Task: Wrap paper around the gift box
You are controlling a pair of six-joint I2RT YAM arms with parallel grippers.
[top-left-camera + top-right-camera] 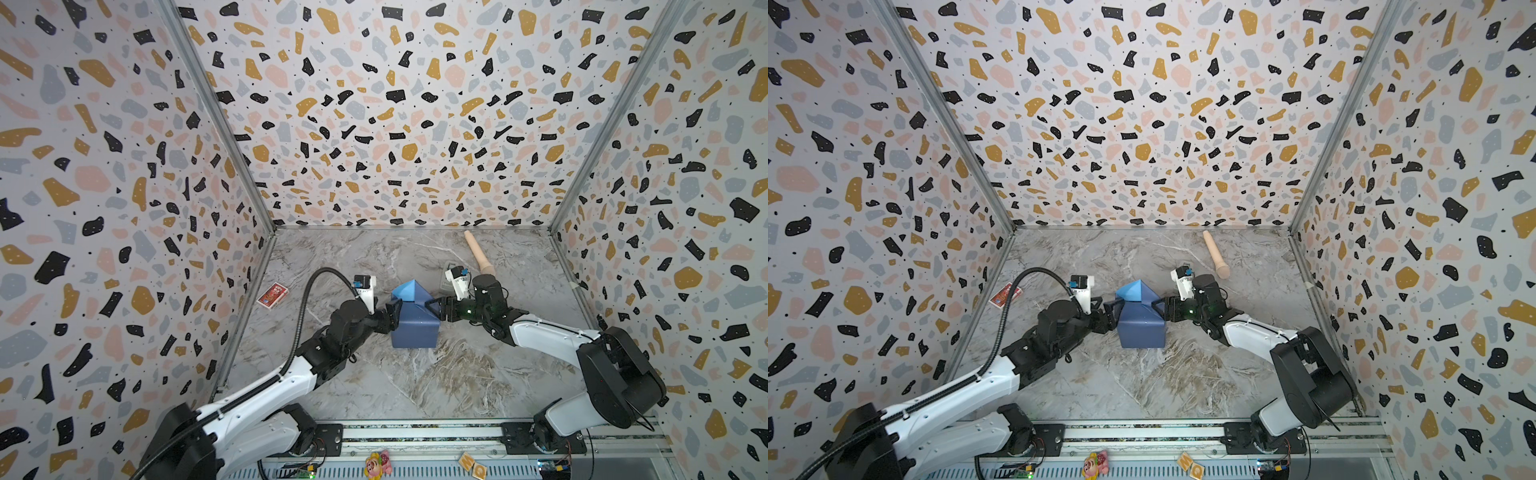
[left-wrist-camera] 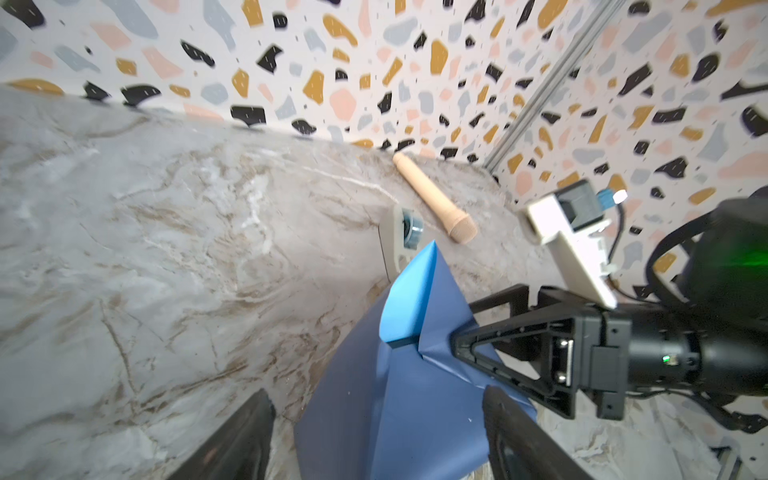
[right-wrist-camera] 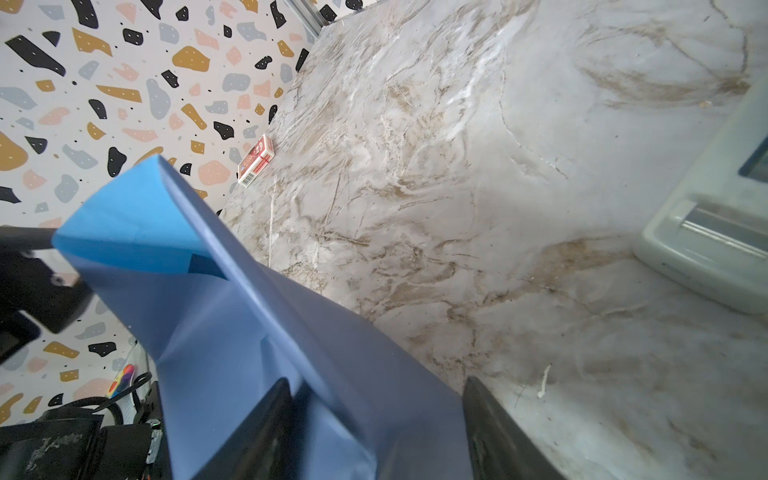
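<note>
Two grippers flank the paper (image 1: 415, 322) at mid-frame; its long axis runs bottom-to-top and the flap peak points up-frame. The gift box (image 2: 402, 343) shows as a blue-wrapped block beneath. Jaws stand apart on left gripper (image 1: 393, 318) and right gripper (image 1: 433, 309), paper between. Card pack (image 1: 272, 295) left; tape dispenser (image 2: 392, 237) and wooden stick (image 1: 478, 252) upper right.

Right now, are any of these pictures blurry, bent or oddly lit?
In both top views, even light, the wide lens splays the walls, the paper sharp; in the left wrist view, wall speckles streak with motion blur; in the right wrist view, the grey dispenser is out of focus, the card pack crisp.
</note>
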